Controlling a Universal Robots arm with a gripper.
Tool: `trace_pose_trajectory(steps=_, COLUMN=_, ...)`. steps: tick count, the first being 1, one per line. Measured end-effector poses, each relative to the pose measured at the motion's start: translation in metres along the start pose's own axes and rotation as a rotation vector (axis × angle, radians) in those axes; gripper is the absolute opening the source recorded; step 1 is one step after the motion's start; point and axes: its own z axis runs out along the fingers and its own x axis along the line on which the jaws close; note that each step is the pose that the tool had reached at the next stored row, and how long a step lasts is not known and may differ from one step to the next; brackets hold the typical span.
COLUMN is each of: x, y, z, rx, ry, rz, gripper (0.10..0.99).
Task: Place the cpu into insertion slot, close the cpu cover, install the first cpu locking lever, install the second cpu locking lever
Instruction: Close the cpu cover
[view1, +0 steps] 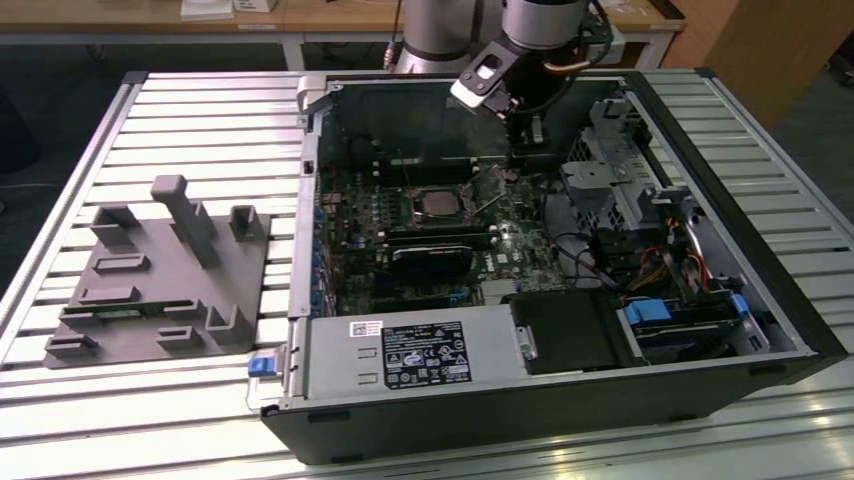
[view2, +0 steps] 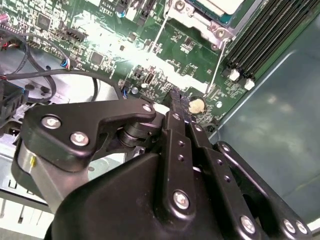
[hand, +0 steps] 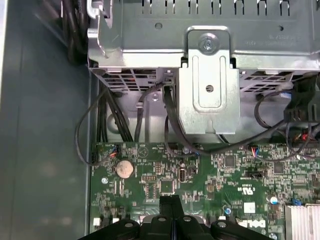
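Observation:
The insertion slot (view1: 434, 203) sits in the middle of the green motherboard (view1: 400, 250), inside the open computer case. In the second wrist view the cpu (view2: 222, 4) lies pale and flat in the slot, with the silvery cpu cover frame (view2: 197, 17) around it. Two thin metal locking levers (view2: 159, 32) (view2: 218, 62) stick out past the socket's corners, unlatched. My gripper (view1: 525, 140) hangs shut and empty over the board's far corner, on the exterior view's right of the socket. Its black fingertips (view2: 175, 97) (hand: 170, 200) meet just above a coin battery (view2: 196, 105) (hand: 124, 168).
A metal drive cage (hand: 210, 75) with black cables (hand: 170, 115) stands beside the gripper. Black memory slots (view2: 260, 35) run along the socket. The power supply (view1: 414, 355) fills the case's near end. A grey fixture block (view1: 160, 270) rests on the slatted table at the exterior view's left.

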Motion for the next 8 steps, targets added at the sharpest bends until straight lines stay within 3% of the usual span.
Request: trace_pose_trajectory(steps=8, x=0.0, y=0.0064, z=0.011, rx=0.007, ry=-0.0003, rz=0.0, gripper=0.106)
